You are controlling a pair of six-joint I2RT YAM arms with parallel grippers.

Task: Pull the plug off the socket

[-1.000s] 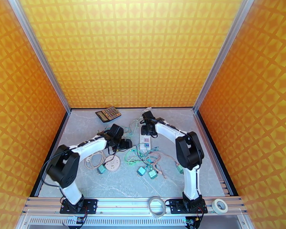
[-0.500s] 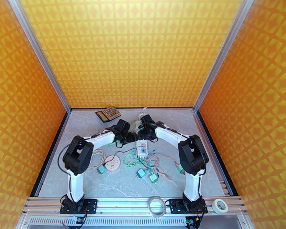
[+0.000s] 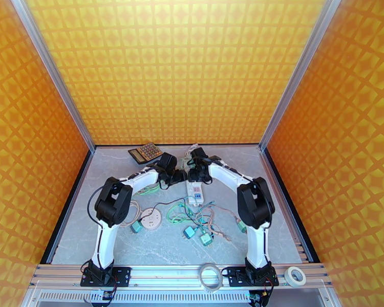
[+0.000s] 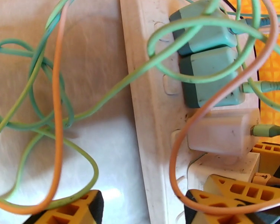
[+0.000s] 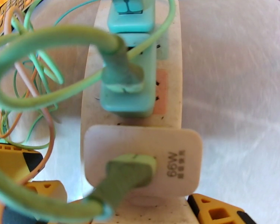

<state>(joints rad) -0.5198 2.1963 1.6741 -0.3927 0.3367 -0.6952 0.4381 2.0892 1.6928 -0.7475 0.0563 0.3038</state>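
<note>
The right gripper (image 5: 129, 208) is closed partway on the far end of the white plastic power strip (image 3: 194, 191), with a yellow finger (image 5: 214, 211) against each side of it. The left gripper (image 4: 143, 200) is roughly half open across the strip's long edge. One finger is over the table at 7 o'clock in its wrist view and the other is at 5 o'clock beside the plugs; I cannot tell whether it grips anything.

A white square adapter plug (image 5: 143, 161) with a green cable is seated in the strip, just beside the right gripper's fingers. Two teal plastic plugs (image 4: 211, 79) are seated beyond it.

The grey marbled tabletop (image 3: 274, 200) has orange diamond-patterned walls (image 3: 182, 67) on three sides.

There are two loose teal plugs (image 3: 190, 232) around 6 o'clock from the strip. One brown calculator (image 3: 146, 152) is at 11 o'clock and one round white socket (image 3: 151, 218) at 8 o'clock. Two tape rolls (image 3: 295, 276) are on the near rail.
</note>
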